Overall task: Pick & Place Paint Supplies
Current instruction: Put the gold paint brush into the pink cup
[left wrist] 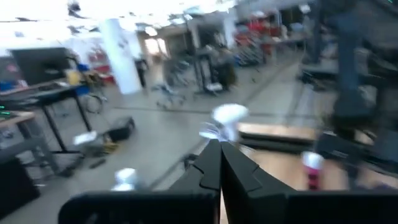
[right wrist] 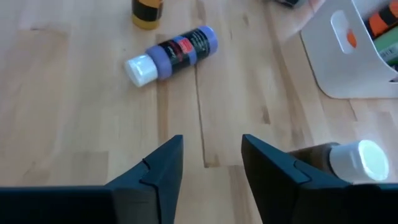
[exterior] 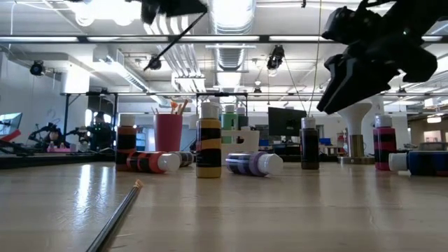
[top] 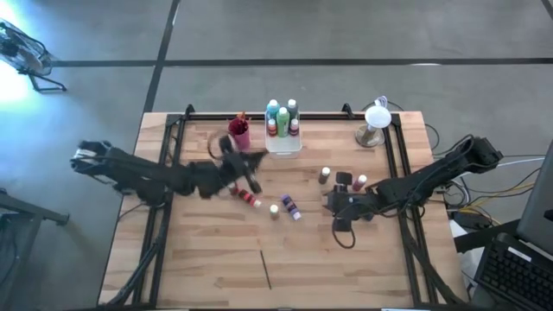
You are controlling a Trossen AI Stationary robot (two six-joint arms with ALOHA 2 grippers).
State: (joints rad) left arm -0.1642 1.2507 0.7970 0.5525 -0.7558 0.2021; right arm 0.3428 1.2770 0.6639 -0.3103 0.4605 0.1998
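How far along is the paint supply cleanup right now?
Done: several bottles stand in the tray, brushes in the magenta cup. In hand: the left pincer is shut on a paintbrush, lifted; the right pincer is open and empty near the lying purple bottle. Left: other loose bottles and one brush on the table.

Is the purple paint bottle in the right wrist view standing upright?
No, the purple paint bottle lies on its side on the wooden table, its white cap pointing sideways.
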